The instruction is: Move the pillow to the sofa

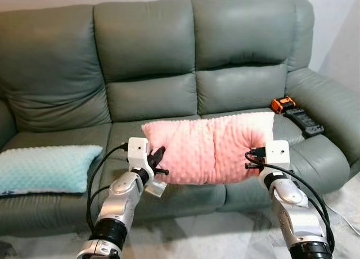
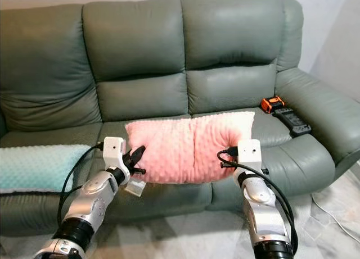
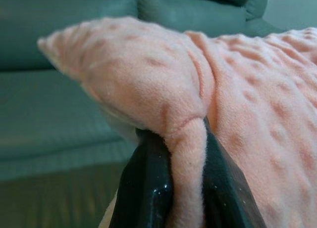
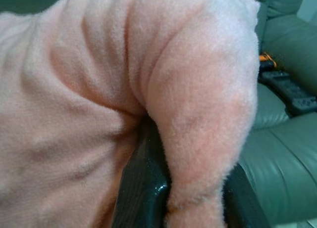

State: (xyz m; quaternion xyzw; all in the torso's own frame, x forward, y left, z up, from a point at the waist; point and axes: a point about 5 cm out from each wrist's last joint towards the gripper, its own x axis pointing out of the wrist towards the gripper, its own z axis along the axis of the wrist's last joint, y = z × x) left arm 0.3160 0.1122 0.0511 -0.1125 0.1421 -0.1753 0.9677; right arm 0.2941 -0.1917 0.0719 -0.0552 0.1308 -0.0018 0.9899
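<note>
A pink dotted pillow (image 1: 211, 146) is held up between my two arms, over the front of the grey-green sofa's (image 1: 152, 62) middle and right seats. My left gripper (image 1: 157, 159) is shut on the pillow's left edge; a fold of pink fabric (image 3: 185, 154) is pinched between its black fingers (image 3: 146, 188). My right gripper (image 1: 253, 158) is shut on the pillow's right edge, where the plush (image 4: 198, 139) bulges over its fingers (image 4: 141, 188). The pillow's lower edge hangs just above the seat cushions.
A light blue dotted pillow (image 1: 48, 168) lies on the left seat. An orange and black device (image 1: 283, 104) and a black controller (image 1: 306, 123) rest on the right seat by the armrest. A white cable (image 1: 343, 217) runs over the floor at the right.
</note>
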